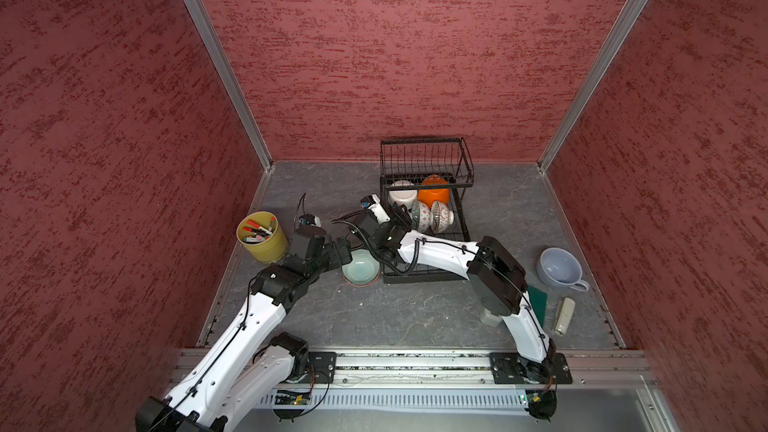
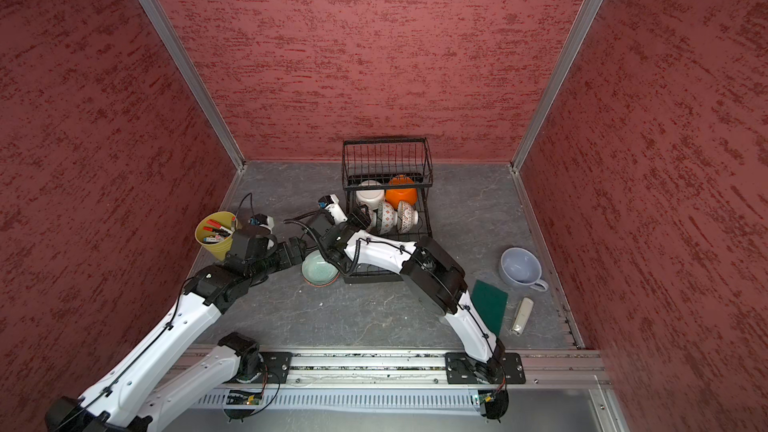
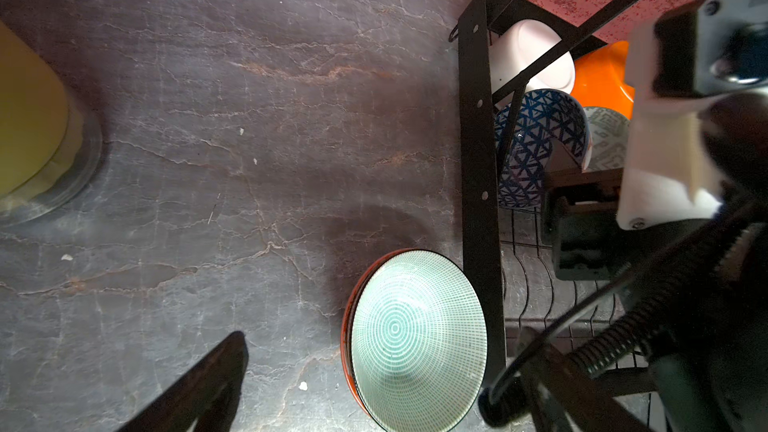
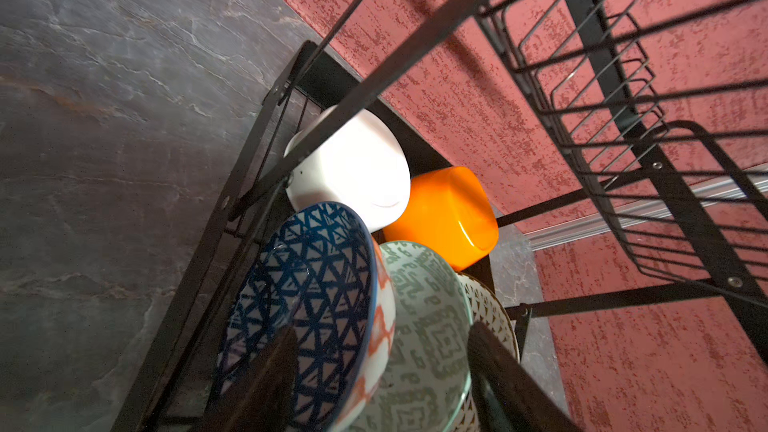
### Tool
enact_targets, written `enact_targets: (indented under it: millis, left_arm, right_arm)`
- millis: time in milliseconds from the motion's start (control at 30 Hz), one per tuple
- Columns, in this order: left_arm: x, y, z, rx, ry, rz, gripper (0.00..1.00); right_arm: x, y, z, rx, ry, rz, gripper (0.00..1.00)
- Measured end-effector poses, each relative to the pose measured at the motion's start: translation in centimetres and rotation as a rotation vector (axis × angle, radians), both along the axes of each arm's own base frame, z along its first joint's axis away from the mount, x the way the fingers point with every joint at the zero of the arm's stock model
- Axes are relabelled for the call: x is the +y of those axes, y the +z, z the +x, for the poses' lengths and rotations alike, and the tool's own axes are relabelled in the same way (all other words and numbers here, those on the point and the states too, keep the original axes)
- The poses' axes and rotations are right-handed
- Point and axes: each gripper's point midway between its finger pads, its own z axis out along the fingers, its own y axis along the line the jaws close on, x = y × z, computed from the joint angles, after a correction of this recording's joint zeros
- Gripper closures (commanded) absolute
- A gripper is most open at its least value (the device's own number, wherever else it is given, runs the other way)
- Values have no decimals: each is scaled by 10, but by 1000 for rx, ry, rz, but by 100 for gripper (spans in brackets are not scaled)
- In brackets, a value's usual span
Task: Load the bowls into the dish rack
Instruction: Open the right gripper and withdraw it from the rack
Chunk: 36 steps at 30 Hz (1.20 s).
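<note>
Bowls [image 1: 422,216] crowd the dish rack [image 1: 428,151] base, and your right gripper [image 4: 384,330] hangs over them, jaws apart at the blue-patterned bowl [image 4: 307,284]. Pale green bowl [image 1: 360,268] sits on the worktop [image 1: 415,317] just beside the rack, below your left gripper [image 3: 382,332], jaws wide apart.

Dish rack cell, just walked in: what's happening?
The right gripper reaches into the dish rack, jaws apart around patterned bowls standing on edge in its base. A white bowl and an orange bowl sit behind them. The open left gripper hovers by the pale green bowl, not yet loaded, on the table beside the rack.
</note>
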Motion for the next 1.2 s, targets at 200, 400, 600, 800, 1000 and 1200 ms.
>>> enact_targets:
  millis: [200,400,600,800,1000,1200]
  left_arm:
    - [-8,-2,5,24,-23,-15,0]
    - [-18,7,8,8,-59,-55,0]
    - [-26,15,6,-4,-95,-94,0]
    - [-34,23,0,-20,-138,-143,0]
    - [-42,32,-4,-28,-170,-211,0]
    - [-48,37,-4,-23,-189,-276,0]
  right_arm:
    - [-3,6,-18,69,55,88,30]
    - [-12,4,-40,177,105,187,30]
    - [-21,-7,-52,251,112,244,29]
    - [-35,-12,-56,270,86,263,29]
    - [-46,-6,-55,259,62,289,29]
    - [-55,2,-48,241,36,317,29]
